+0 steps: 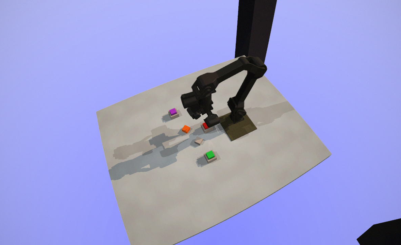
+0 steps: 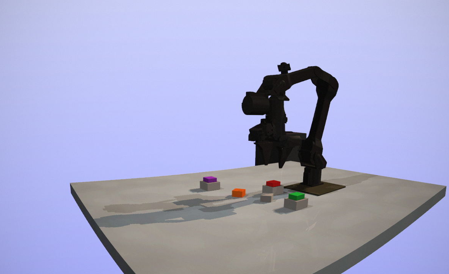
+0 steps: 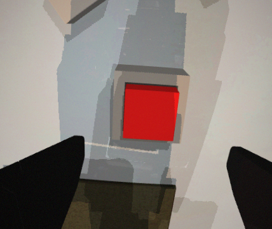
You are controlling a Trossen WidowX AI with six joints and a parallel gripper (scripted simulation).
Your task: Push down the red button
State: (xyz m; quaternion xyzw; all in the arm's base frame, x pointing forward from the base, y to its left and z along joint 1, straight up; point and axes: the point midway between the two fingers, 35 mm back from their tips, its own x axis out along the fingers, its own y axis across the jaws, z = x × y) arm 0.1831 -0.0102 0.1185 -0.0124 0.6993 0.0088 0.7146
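The red button [image 1: 205, 125] [image 2: 273, 183] [image 3: 150, 114] is a square red cap standing up from a grey-beige base. It sits on the table just in front of the arm's mounting plate. My gripper [image 2: 273, 166] [image 3: 157, 151] is open and empty, pointing down. In the exterior view its fingertips hang above the red button without touching it. In the wrist view the cap lies between the two fingers from side to side, a little further up the picture than the tips. In the top view part of the gripper covers the cap's right side, and the fingertips are hidden.
A beige block [image 1: 198, 141] [image 2: 266, 197] [image 3: 60, 9] lies close to the red button. An orange block [image 1: 185, 129] [image 2: 238, 193] lies further left. A green button [image 1: 210, 154] [image 2: 296, 196] and a purple button [image 1: 173, 111] [image 2: 210, 179] stand on either side of this group.
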